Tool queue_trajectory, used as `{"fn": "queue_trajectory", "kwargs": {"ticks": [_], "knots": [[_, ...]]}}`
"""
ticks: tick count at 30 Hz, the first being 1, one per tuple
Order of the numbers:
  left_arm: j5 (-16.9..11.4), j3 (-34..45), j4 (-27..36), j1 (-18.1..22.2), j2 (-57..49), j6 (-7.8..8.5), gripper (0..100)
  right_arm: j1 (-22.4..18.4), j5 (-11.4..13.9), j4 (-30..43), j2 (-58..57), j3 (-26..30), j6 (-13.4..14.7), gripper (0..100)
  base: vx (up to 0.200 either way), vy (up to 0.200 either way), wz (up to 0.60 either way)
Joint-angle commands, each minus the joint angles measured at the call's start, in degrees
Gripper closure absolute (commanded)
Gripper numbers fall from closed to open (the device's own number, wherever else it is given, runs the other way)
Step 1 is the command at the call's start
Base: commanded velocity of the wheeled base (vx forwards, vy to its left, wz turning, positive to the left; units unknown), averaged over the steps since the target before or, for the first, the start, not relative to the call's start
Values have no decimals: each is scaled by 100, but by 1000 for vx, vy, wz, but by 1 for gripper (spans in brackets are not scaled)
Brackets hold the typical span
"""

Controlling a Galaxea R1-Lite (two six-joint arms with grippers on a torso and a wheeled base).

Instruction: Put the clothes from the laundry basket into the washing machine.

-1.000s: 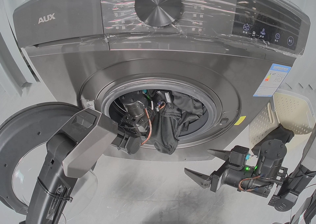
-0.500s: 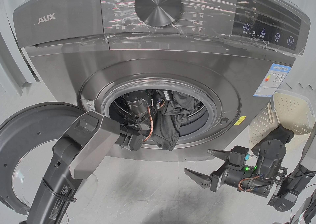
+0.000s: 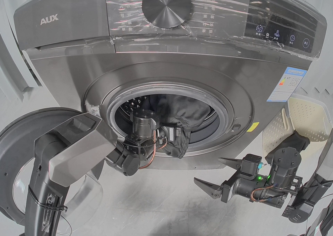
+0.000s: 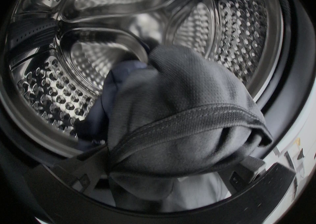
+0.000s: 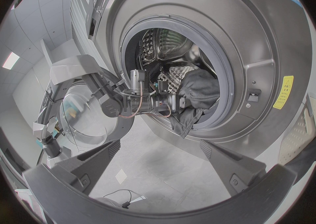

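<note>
A dark grey garment is bunched in the washing machine's drum opening, and one end hangs over the lower rim. My left gripper sits at that rim among the cloth. In the left wrist view the garment drapes over my left gripper, whose fingers stand wide apart and open. A bluish cloth lies behind it in the steel drum. My right gripper hangs open and empty over the floor beside the cream laundry basket, which holds another dark garment.
The machine's round door stands swung open at the left, beside my left arm. Grey floor lies in front of the machine. The basket stands against the machine's right front corner.
My left gripper has dropped lower and drawn back to the drum's front rim. The garment, which hung over the opening's lower rim, still hangs there. The right arm has kept still.
</note>
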Motion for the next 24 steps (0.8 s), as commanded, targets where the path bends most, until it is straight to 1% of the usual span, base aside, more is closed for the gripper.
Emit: {"fn": "queue_trajectory", "kwargs": {"ticks": [1, 2, 7, 8, 11, 12, 14, 15, 16, 17, 19, 20, 21, 24], "knots": [[-84, 339, 116, -43, -154, 157, 0, 10, 2, -2, -1, -2, 2, 0, 0, 0, 0], [-93, 313, 116, -43, -57, 210, 0, 10, 2, -2, 8, -2, 2, 0, 0, 0, 0], [-102, 67, 133, -69, 198, 210, 0, 10, 2, -2, 8, -2, 2, 0, 0, 0, 0], [-93, -38, 133, -69, 242, 192, 100, 10, 2, -2, -1, -2, 2, 0, 0, 0, 0], [-93, -372, 125, -78, 338, 131, 100, 10, 2, -2, -1, -10, 2, 0, 0, 0, 0], [-84, -478, 125, -78, 356, 87, 100, 19, 2, -2, -1, -10, 2, 0, 0, 0, 0], [-23, -786, 125, -78, 409, -71, 100, 19, 2, -2, -1, -19, 2, 0, 0, 0, 0], [-5, -891, 125, -87, 418, -115, 100, 19, 2, -2, -1, -19, 2, 0, 0, 0, 0], [47, -1163, 125, -78, 479, -230, 100, 19, 2, -2, -1, -19, 2, 0, 0, 0, 0], [91, -1295, 125, -78, 514, -274, 100, 19, 2, -2, -1, -28, 2, 0, 0, 0, 0], [250, -1691, 81, -34, 681, -282, 100, 19, 2, -2, -1, -37, 2, 0, 0, 0, 0], [276, -1752, 72, -16, 716, -282, 100, 19, 10, -2, -1, -37, 2, 0, 0, 0, 0], [364, -2148, 46, 10, 892, -282, 100, 19, 2, -2, 8, -45, 2, 0, 0, 0, 0], [504, -2904, 10, 142, 1165, -274, 100, 19, 2, -2, 8, -37, 2, 0, 0, 0, 0]]}}
